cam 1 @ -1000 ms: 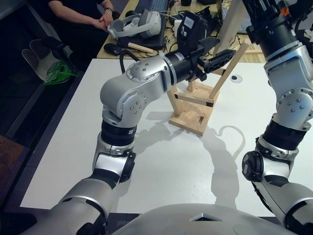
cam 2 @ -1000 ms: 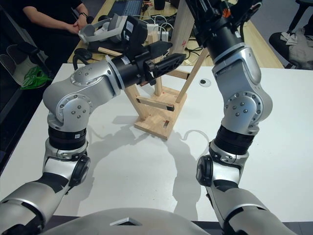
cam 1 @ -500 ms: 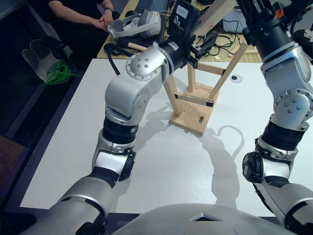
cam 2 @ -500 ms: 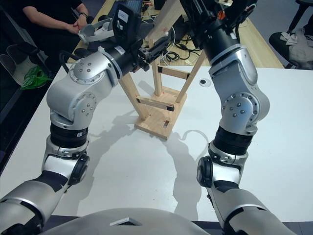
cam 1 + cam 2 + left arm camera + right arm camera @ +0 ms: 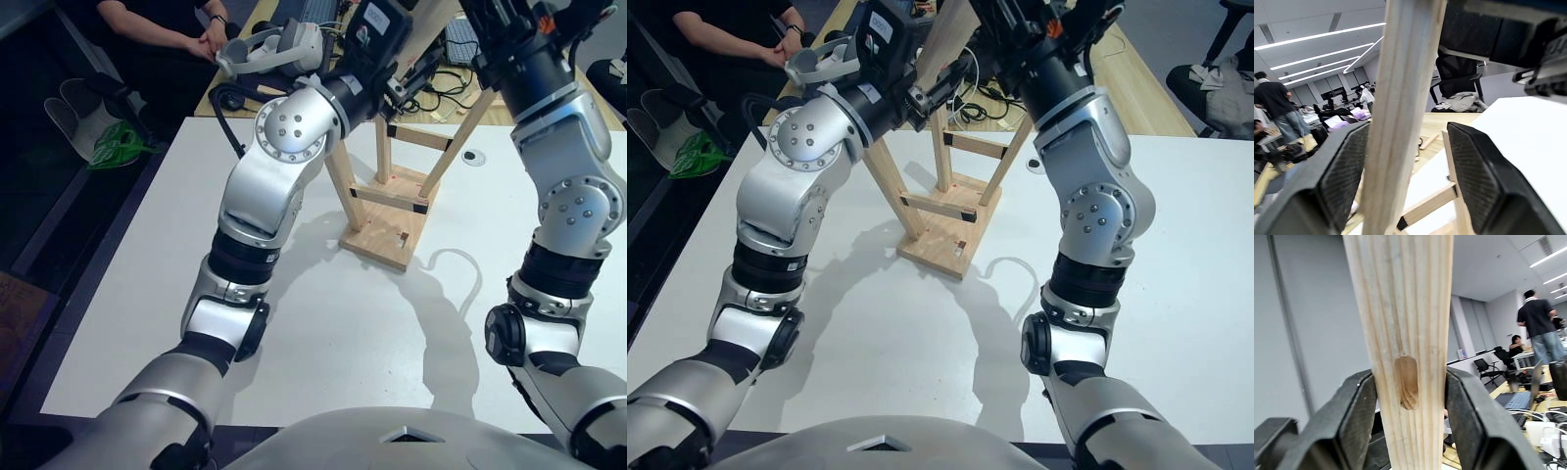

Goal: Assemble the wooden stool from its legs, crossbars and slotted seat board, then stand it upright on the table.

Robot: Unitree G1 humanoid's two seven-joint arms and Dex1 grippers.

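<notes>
Tightly within right hand (image 5: 1411, 423), wooden leg (image 5: 1405, 308); left hand (image 5: 1411, 177) loosely astride.

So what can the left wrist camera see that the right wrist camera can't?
Only the left wrist view shows a crossbar and the white table, and the left hand open, with one pad clear of the wooden leg. Only the right wrist view shows the right hand shut on a wooden leg that has a dark oval mark. Both show a wooden leg between two black pads.
</notes>
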